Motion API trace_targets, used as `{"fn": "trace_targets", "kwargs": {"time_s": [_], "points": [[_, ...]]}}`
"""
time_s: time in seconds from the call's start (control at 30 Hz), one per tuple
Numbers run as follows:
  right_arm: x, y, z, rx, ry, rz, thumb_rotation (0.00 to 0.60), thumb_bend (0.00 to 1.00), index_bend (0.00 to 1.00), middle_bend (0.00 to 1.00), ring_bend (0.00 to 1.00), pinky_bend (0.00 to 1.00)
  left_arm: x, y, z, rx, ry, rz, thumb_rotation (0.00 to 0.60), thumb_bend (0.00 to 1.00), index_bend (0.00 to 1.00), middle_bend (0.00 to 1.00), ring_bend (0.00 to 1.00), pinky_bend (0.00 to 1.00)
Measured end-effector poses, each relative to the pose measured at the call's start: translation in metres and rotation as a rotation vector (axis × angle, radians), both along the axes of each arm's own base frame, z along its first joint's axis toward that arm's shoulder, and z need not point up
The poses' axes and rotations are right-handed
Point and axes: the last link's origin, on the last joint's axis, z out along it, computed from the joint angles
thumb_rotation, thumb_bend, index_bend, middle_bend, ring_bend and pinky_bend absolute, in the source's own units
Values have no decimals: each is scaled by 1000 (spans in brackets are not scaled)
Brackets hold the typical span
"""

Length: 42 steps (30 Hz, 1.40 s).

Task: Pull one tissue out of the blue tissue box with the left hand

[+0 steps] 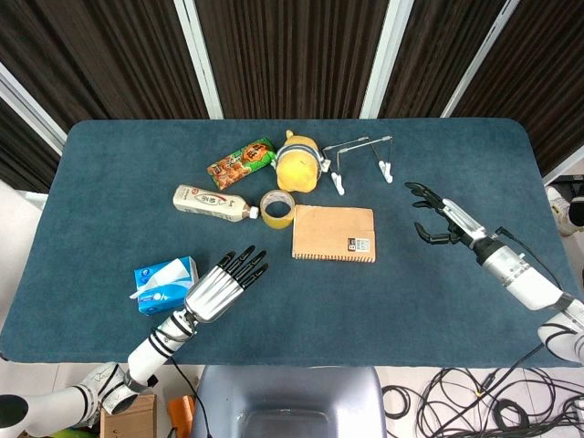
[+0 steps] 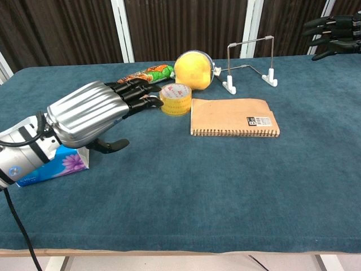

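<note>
Head view: ribbed metal left hand (image 1: 222, 285) beside cardboard blue tissue box (image 1: 164, 286).

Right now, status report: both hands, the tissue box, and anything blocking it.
Left hand open, beside the blue tissue box, holding nothing. Right hand open, right side of the table. Tissue showing at the box's top, unpulled. Nothing blocking.

The left hand (image 2: 93, 113) is being shown with a ribbed silver back, black fingers (image 2: 135, 90) and a black-banded white forearm, while the right hand (image 1: 441, 219) is being shown black-fingered with a silver-white wrist.
</note>
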Motion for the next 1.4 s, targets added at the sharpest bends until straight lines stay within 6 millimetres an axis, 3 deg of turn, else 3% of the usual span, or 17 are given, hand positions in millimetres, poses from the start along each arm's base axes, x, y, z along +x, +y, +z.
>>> {"fn": "trace_targets", "kwargs": {"time_s": [0.57,0.83,1.03,1.3,1.4], "points": [[0,6,2,-28,29,20,600,505,88,0,0,147,0,-4,4,8,8,14,600,326,162,65,61,320],[-7,16,8,-112,141,83,600,505,99,0,0,147,-5,-2,16,18,8,53,600,326,162,65,61,321],[-12,41,13,-256,286,200,600,504,155,18,0,158,-18,5,39,55,15,131,600,327,161,67,62,321],[-29,108,36,-484,455,290,600,505,160,25,0,161,-38,3,79,103,-7,277,600,327,162,113,88,323],[-37,128,43,-537,537,282,600,505,160,25,0,161,-40,-5,90,93,-21,324,600,326,166,158,145,337]]}}
